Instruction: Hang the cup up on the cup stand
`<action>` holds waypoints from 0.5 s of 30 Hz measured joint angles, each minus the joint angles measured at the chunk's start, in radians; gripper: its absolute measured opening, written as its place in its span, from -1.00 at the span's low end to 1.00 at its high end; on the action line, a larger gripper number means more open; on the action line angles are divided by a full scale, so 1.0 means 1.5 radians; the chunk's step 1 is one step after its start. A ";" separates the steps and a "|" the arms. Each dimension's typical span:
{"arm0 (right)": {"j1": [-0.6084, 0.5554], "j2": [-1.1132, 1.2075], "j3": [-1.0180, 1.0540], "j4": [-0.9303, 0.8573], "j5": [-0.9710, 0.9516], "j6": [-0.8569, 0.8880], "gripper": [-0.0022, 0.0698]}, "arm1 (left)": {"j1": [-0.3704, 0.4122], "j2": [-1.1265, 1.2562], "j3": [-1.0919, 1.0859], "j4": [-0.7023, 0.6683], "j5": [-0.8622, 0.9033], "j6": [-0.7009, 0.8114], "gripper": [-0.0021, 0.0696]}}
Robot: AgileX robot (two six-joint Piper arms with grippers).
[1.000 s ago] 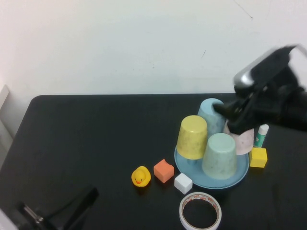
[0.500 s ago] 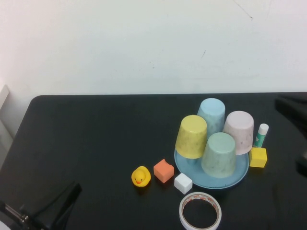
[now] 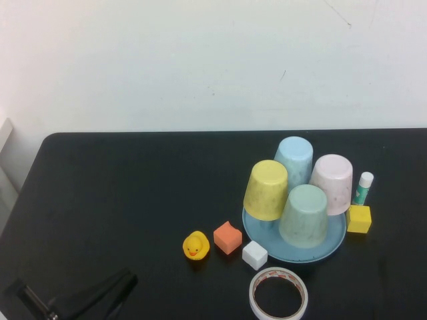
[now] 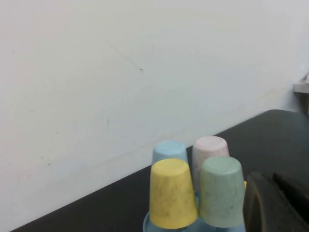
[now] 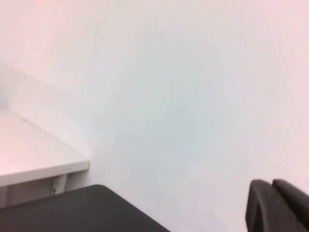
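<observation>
Now the cup (image 3: 305,215), pale mint green, sat upside down on the cup stand (image 3: 333,244), on the side nearest the robot. The cup stand was a light blue round tray on the right half of the black surface (image 3: 120,193). Three more cups sat upside down on it too: a yellow cup (image 3: 267,189) to the left of the mint one, a light blue cup (image 3: 294,159) at the back, and a pink cup (image 3: 332,182) to the right. The pegs were hidden under the cups. A yellow block (image 3: 359,218) lay just beside the tray on its right, and a glue stick (image 3: 363,187) stood behind that block. A white block (image 3: 254,255) touched the tray's front left edge, with an orange block (image 3: 227,237) and a little yellow duck (image 3: 195,245) to its left. A white tape roll (image 3: 279,294) lay flat in front of the tray. The left gripper (image 3: 107,293) was well above the near left edge of the surface, well apart from the tray, and its jaws were closed on nothing. The right gripper (image 5: 277,205) showed only in its own wrist view, near a white wall, with its jaws closed and holding nothing.
</observation>
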 joint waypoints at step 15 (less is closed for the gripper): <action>0.000 -0.096 0.072 0.000 0.024 0.006 -0.94 | 0.000 0.000 0.000 0.020 0.000 0.000 -0.94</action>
